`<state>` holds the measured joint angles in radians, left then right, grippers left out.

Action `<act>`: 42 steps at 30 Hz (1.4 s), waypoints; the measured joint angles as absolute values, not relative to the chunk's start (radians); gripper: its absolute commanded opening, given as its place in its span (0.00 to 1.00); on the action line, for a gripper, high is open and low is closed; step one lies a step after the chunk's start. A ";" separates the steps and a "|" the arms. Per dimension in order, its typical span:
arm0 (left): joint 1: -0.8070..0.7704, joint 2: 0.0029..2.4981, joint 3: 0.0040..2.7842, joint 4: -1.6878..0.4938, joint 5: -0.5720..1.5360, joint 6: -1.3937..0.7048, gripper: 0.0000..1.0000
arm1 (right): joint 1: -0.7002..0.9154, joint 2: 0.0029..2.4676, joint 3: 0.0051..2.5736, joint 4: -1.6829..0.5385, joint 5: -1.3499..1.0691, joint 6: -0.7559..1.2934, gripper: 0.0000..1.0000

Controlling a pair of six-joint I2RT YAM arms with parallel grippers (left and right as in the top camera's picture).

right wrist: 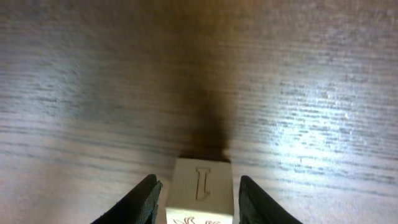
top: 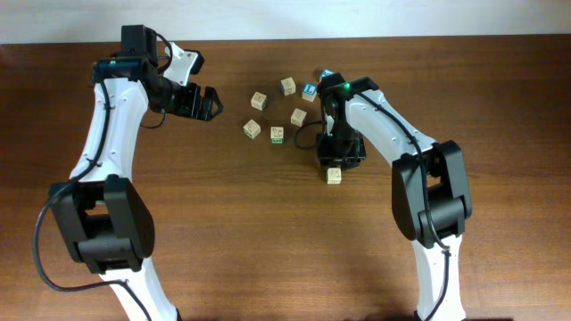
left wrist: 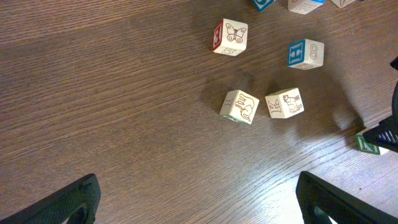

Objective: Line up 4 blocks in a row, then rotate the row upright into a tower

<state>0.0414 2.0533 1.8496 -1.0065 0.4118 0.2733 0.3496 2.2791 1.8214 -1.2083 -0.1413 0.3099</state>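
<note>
Right pincer [right wrist: 199, 182] straddles pale wooden cube [right wrist: 200, 190], set to turn it; grip can't be told. Left pincer [left wrist: 196, 186] wide open, parked aside.

A block [right wrist: 200, 186] sat on the counter [top: 223, 232] between the fingers [right wrist: 148, 200] of the right gripper [top: 334, 168]. The other blocks [top: 277, 135] clustered behind and left of it, with the left gripper [top: 217, 103] farther left.

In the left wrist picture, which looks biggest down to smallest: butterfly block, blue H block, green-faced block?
1-2. Butterfly block and blue H block: alike.
3. Green-faced block: smallest, but only partly visible.
</note>
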 measured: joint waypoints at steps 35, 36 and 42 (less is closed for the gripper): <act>0.136 2.053 1.850 -0.983 -0.043 -0.181 0.99 | 0.585 2.373 2.002 -1.177 0.046 0.463 0.24; 0.136 2.053 1.850 -0.984 -0.043 -0.181 0.99 | 0.585 2.372 2.002 -1.202 0.042 0.464 0.24; 0.136 2.053 1.850 -0.984 -0.043 -0.181 0.99 | 0.585 2.373 2.001 -1.294 0.044 0.463 0.29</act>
<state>0.1360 2.0533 1.8496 -0.9840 -0.0425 -0.1810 0.5854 2.3726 2.0006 -1.2938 0.0441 0.4633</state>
